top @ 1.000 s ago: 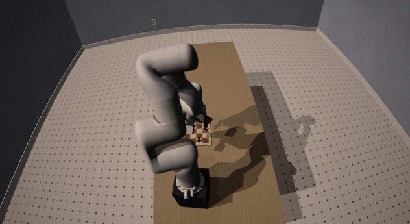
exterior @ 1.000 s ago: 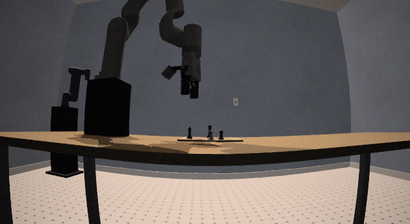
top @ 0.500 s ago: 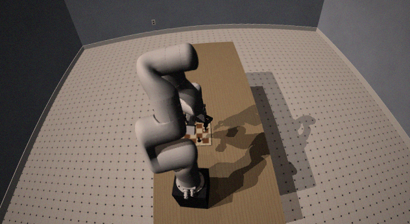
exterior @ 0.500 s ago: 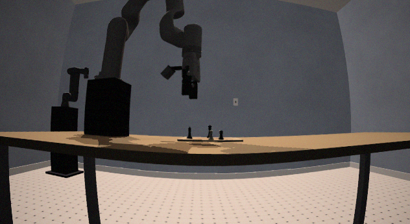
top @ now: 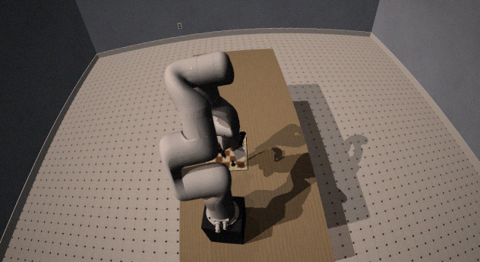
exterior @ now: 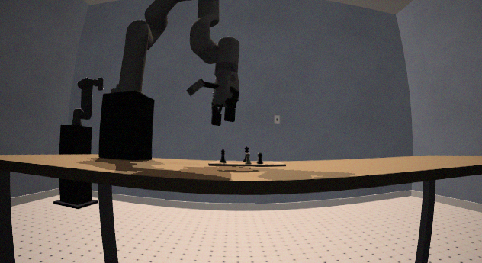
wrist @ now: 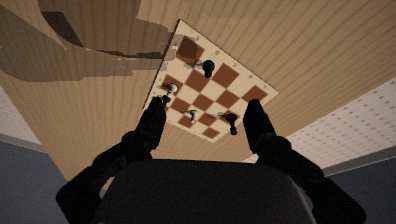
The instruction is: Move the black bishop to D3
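Note:
A small chessboard (wrist: 210, 82) lies on the wooden table, also seen in the exterior view (exterior: 247, 165). It holds a few black and white pieces. A slim black piece with a pointed top, seemingly the black bishop (wrist: 231, 121), stands alone near one board edge; it is the leftmost piece in the exterior view (exterior: 223, 156). My gripper (wrist: 204, 108) (exterior: 223, 119) is open and empty. It hangs high above the board's left part, fingers pointing down. In the top view the arm hides most of the board (top: 232, 157).
Another black piece (wrist: 208, 66) stands alone at the far side. A white piece (wrist: 171, 89), a black piece (wrist: 165, 99) and a second white piece (wrist: 193, 116) cluster near my left finger. The robot base (exterior: 126, 125) stands at the table's end.

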`<control>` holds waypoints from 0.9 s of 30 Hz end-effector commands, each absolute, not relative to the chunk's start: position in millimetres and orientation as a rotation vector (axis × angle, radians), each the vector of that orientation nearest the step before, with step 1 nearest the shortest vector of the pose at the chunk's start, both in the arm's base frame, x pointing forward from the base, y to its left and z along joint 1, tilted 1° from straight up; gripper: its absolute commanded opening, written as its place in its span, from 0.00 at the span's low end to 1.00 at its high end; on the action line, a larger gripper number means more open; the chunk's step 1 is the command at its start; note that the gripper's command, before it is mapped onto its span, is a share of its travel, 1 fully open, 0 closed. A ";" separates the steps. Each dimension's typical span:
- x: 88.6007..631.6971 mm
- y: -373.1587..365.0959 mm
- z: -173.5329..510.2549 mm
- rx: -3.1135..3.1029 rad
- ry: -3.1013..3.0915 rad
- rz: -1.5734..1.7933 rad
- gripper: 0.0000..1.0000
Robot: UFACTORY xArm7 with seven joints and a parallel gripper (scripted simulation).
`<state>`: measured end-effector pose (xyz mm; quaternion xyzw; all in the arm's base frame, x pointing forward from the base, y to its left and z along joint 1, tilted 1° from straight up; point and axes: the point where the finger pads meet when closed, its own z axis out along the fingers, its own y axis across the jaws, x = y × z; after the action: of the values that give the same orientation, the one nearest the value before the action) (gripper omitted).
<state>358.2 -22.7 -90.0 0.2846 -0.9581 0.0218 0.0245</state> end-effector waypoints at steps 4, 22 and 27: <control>360.5 -17.6 -97.8 1.516 -2.728 0.029 1.00; 360.5 -17.5 -97.8 1.950 -2.478 -0.021 0.37; 360.5 -17.5 -97.8 1.950 -2.478 -0.021 0.37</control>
<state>359.2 -17.3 -98.6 0.6182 -0.7860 -0.0073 -0.0044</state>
